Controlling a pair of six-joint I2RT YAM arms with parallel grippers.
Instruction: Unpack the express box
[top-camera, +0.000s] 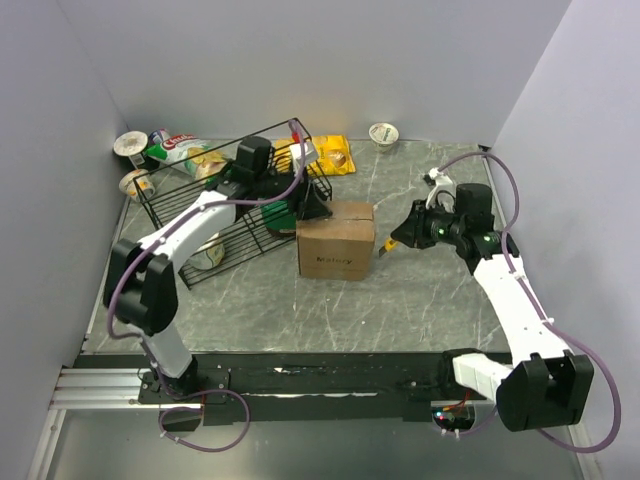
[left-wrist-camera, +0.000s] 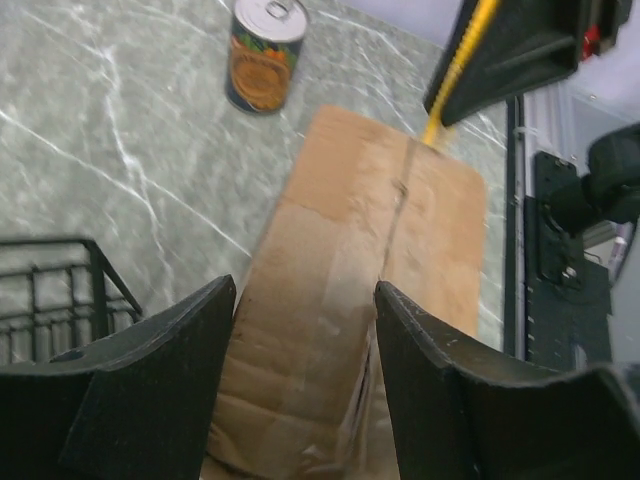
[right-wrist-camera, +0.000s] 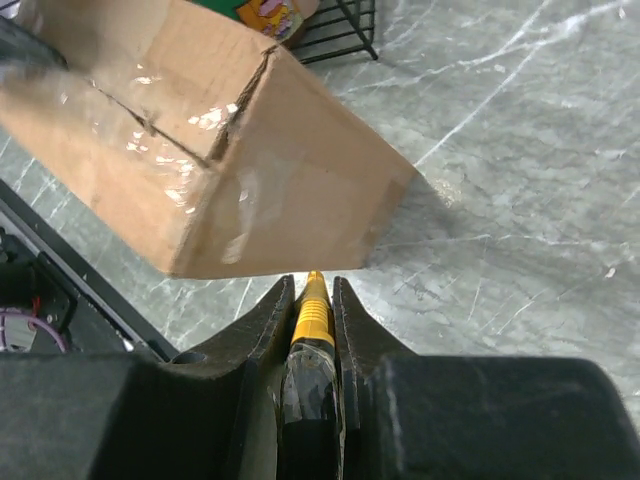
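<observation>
The express box (top-camera: 335, 245) sits mid-frame on the table (top-camera: 420, 300).
Above its taped top the left tool (left-wrist-camera: 305, 310) spreads wide (seam underneath); the right tool (right-wrist-camera: 312, 290) pinches a yellow cutter (right-wrist-camera: 313, 318) beside its right edge.

Three viewpoints: one fixed overhead, one riding each wrist.
Top external set high behind the arm bases, looking down over the whole grey marbled tabletop (top-camera: 420, 290); left wrist close above the brown cardboard shipping box (left-wrist-camera: 340, 300), facing toward the right arm; right wrist even nearer, low, sighting along a slim yellow tool (right-wrist-camera: 312, 310) at a box corner. Shared by all three: box and black wire basket (top-camera: 250, 235).
</observation>
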